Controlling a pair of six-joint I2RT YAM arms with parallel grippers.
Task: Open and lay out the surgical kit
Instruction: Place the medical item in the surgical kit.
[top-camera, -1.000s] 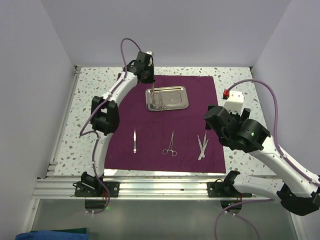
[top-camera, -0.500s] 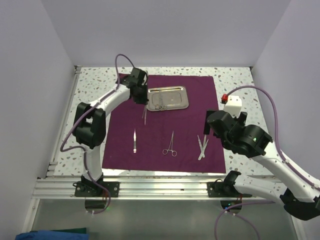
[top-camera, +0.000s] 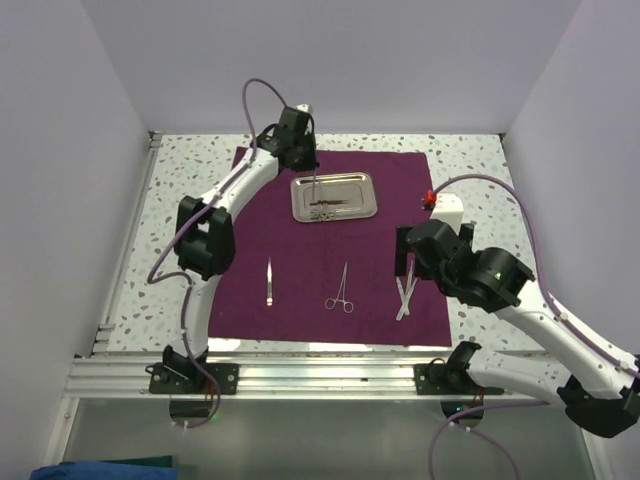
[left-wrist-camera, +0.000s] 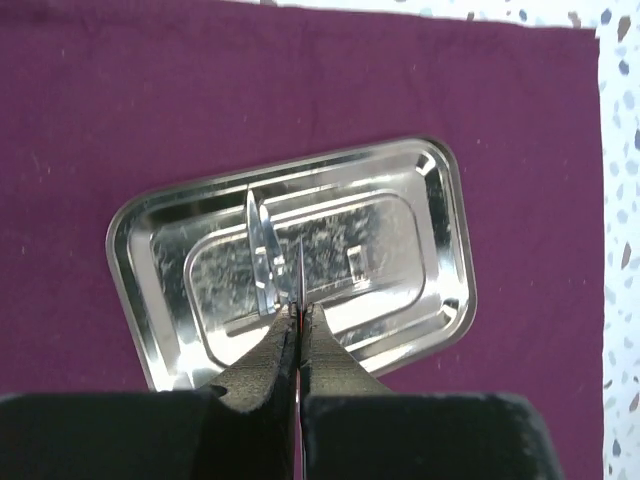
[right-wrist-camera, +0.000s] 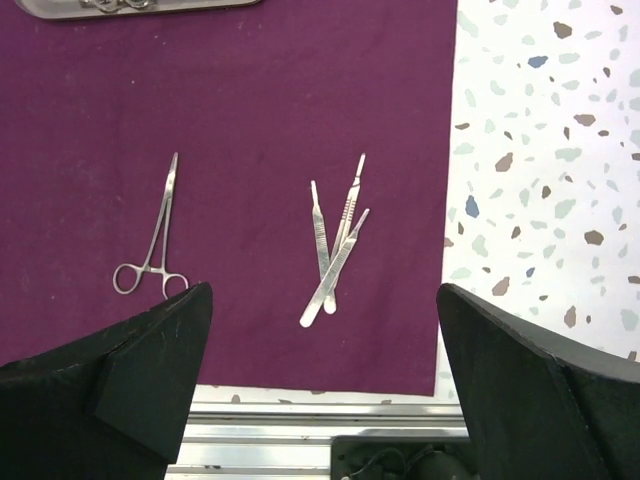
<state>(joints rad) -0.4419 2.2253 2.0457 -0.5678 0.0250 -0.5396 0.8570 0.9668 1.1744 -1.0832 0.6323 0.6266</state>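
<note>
The dark purple cloth (top-camera: 330, 250) lies spread flat. The steel tray (top-camera: 362, 184) sits at its far middle. My left gripper (top-camera: 304, 160) hovers over the tray, shut on a thin silver instrument (top-camera: 315, 188) that hangs down to the tray's left part. In the left wrist view the gripper (left-wrist-camera: 300, 312) pinches the instrument (left-wrist-camera: 300, 270) edge-on above the tray (left-wrist-camera: 430, 260). A scalpel (top-camera: 269, 282), ring-handled forceps (top-camera: 341, 290) and three crossed thin instruments (top-camera: 404, 296) lie on the near cloth. My right gripper (right-wrist-camera: 322, 292) is open and empty above the crossed instruments (right-wrist-camera: 335, 250), with the forceps (right-wrist-camera: 155, 240) to its left.
A white block with a red piece is part of my right arm. The aluminium rail (top-camera: 320, 375) runs along the near edge. White walls close in the left, back and right sides.
My left gripper swung toward the near side, off the tray over the cloth with the instrument, then came back above the tray. My right arm moved a little left, toward the crossed instruments.
</note>
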